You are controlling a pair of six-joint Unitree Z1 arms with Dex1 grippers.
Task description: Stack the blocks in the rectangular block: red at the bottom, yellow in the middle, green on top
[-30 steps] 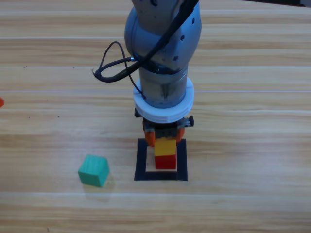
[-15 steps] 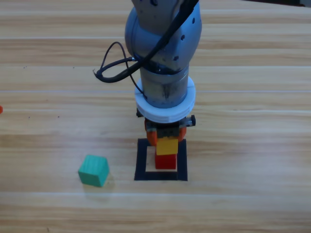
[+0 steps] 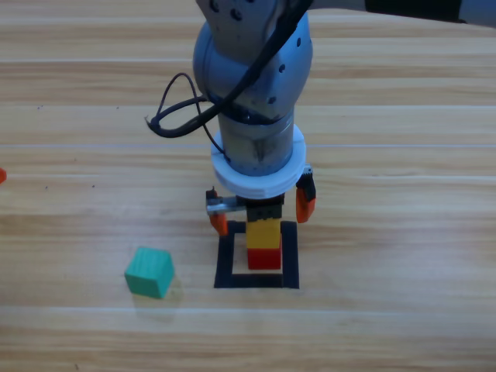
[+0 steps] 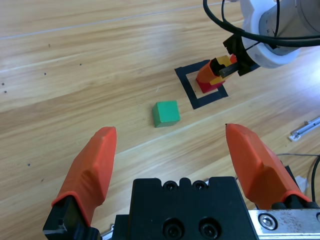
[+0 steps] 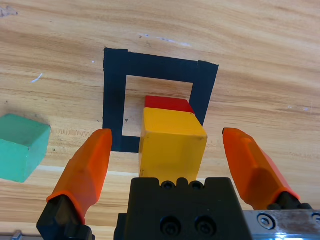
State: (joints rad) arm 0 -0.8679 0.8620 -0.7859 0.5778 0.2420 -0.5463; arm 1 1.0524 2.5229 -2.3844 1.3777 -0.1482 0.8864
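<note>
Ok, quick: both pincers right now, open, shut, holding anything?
Right pincer: open, astride the yellow cube, holding nothing.
Left pincer: open, empty, waiting off to the side.

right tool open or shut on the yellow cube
Open: the right tool has both orange jaws standing clear of the yellow cube, which rests on the red cube.

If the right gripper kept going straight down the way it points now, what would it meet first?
Most likely the yellow cube. The right gripper hangs open above it, one jaw on either side, and the cube sits on the red cube inside the black tape square. How far above is unclear.
</note>
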